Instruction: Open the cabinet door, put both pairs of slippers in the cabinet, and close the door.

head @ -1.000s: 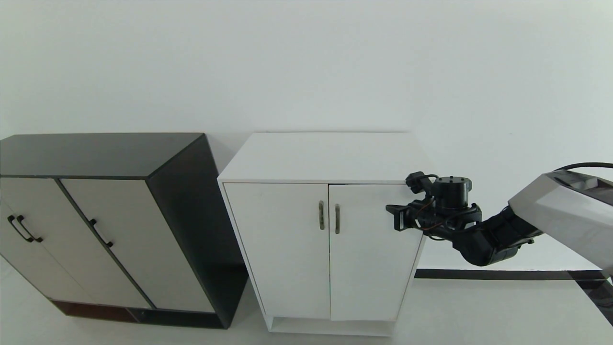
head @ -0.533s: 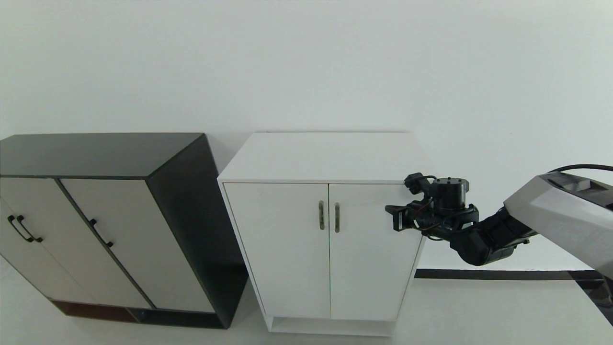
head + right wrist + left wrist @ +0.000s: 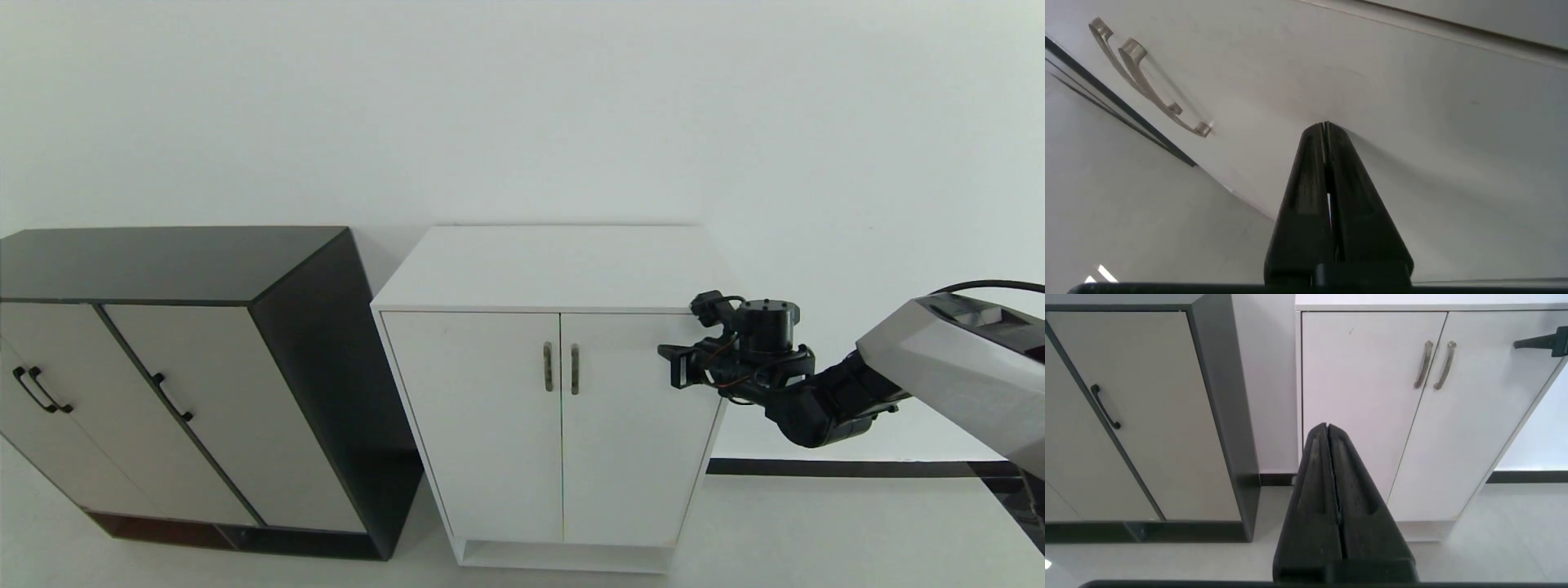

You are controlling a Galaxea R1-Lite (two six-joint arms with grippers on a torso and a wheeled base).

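Cabinet door [image 3: 629, 457], the right one, sits shut. The right pincer [image 3: 671, 369], clenched and empty, is near its hinge edge, well apart from the handle [image 3: 575, 371]; pressing there risks shoving the cabinet [image 3: 555, 269] rather than opening it. The left pincer [image 3: 1328, 437] is clenched too.

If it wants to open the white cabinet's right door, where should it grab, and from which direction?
The handle of the right door, approached from straight in front. It is a slim upright bar standing off the panel by the middle seam, so fingers can close on it from either side. The right gripper is shut and would probably need to open first.
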